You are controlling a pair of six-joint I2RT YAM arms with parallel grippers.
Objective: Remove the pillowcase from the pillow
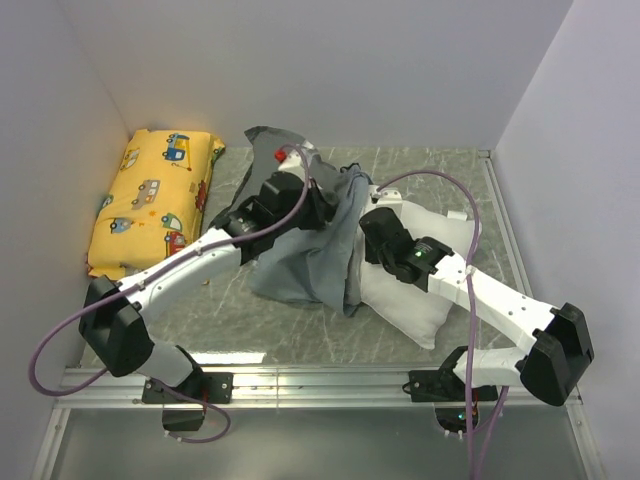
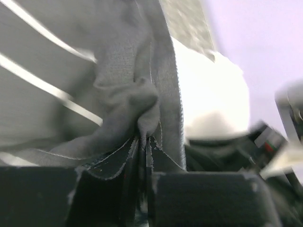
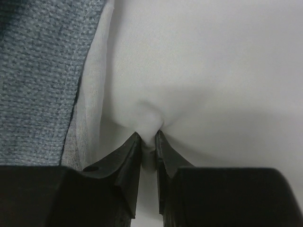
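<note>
left end effector [image 2: 142,144] pinching pillowcase [image 1: 310,260] hem | right end effector [image 3: 148,138] pinching pillow [image 1: 400,305], 3 o'clock of pillowcase | both likely soft, light, limp

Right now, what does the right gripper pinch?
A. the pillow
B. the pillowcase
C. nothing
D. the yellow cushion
A: in the right wrist view the right gripper is shut on a fold of the white pillow, and the grey pillowcase lies off to one side.
</note>
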